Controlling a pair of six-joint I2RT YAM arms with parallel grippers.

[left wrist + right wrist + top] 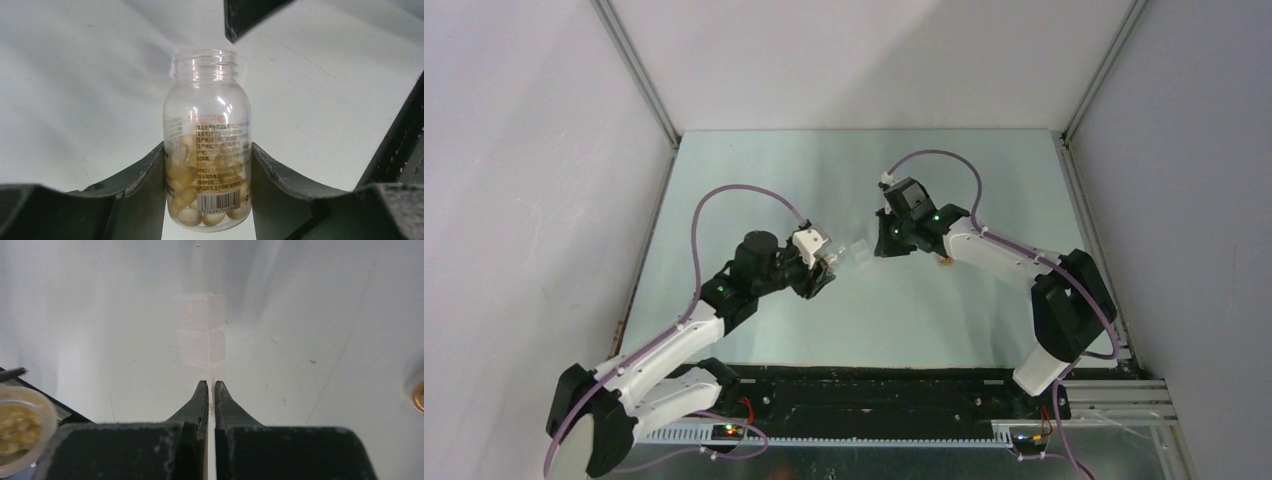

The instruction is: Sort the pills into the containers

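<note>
My left gripper (207, 152) is shut on a small clear bottle (205, 100) with no cap, about half full of pale yellowish pills (186, 174). In the top view this gripper (826, 266) holds the bottle tilted toward the containers (859, 250). The containers (201, 330) are a white translucent pill box, with two joined compartments showing and faint tan specks inside. My right gripper (209, 385) is shut on a thin translucent edge of that box at its near end. The bottle's open mouth (19, 426) shows at the lower left of the right wrist view.
A small round object (417, 396), cut off by the frame edge, lies at the right of the right wrist view. The top view shows an orange-tan spot (944, 262) beside the right arm. Enclosure walls ring the pale table (864, 170).
</note>
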